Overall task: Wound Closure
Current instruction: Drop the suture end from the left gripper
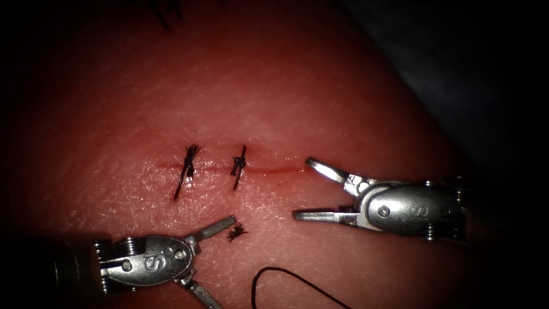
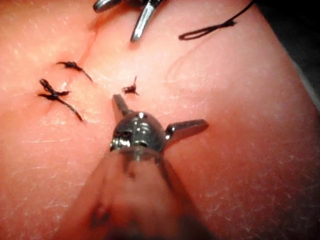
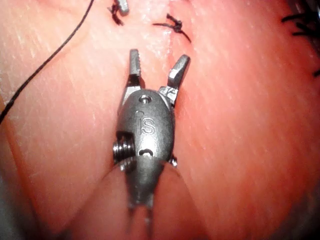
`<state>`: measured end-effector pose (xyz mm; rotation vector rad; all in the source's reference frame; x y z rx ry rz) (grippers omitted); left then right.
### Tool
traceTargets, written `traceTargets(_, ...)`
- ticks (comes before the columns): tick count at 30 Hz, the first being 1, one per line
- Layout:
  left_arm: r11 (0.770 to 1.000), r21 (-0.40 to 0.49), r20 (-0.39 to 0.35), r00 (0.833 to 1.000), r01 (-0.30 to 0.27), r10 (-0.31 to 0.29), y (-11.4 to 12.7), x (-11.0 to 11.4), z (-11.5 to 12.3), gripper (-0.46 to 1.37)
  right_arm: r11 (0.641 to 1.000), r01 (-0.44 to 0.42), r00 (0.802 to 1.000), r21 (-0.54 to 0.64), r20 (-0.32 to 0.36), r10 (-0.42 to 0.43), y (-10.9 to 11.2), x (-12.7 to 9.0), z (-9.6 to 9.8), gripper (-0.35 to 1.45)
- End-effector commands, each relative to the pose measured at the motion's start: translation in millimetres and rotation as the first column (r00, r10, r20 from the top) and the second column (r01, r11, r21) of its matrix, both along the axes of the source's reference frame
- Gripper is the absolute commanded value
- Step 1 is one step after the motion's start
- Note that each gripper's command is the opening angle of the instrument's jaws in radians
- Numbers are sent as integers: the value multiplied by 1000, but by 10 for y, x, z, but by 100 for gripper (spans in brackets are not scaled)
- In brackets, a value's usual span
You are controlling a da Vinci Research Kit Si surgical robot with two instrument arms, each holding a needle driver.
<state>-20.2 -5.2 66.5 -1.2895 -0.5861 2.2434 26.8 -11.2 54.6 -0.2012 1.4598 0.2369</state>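
Two dark knotted stitches (image 1: 189,166) cross the tissue's (image 1: 286,103) thin red cut (image 1: 274,169); both claws, left (image 1: 214,260) and right (image 1: 303,189), gape wide, empty.

Endoscope above and in front, wrist views close along each shaft, all sharing the stitched cut (image 1: 229,169).

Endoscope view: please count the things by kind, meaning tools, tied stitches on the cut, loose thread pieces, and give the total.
Needle drivers: 2, left tool and right tool, both with jaws open, holding nothing.
Tied stitches on the cut: 2, left stitch and right stitch.
Cut end of thread lying loose on the tissue: 1.
Long thread: 1.
Total: 6.
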Motion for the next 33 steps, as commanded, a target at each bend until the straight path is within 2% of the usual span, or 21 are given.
traceTargets(1, 1000, -5, -12, 1000, -3, 3, 0, 3, -1, 133, 1000, -1, 1000, 3, -1, 1, 0, 0, 0, 114)
traceTargets(5, 1000, 2, -53, 998, -24, 24, -2, 22, -3, 132, 1000, -4, 1000, 14, -4, 4, 0, 1, 1, 110)
traceTargets(10, 1000, -6, -65, 998, -27, 27, 2, 39, -10, 129, 1000, -10, 1000, 25, -4, 10, -1, 8, 1, 111)
traceTargets(16, 998, -41, -67, 997, -47, 45, 14, 44, -22, 128, 999, -18, 1000, 43, -6, 18, 2, 14, 1, 113)
traceTargets(21, 993, -98, -58, 996, -72, 66, 21, 42, -42, 124, 998, -21, 1000, 57, -7, 22, 5, 16, 0, 117)
traceTargets(29, 994, -101, -28, 999, -41, 38, 41, 43, -70, 115, 997, -26, 1000, 68, -3, 26, 15, 16, 2, 118)
traceTargets(33, 988, -144, -22, 998, -60, 58, 50, 44, -80, 111, 997, -27, 1000, 75, 4, 27, 23, 16, 2, 118)
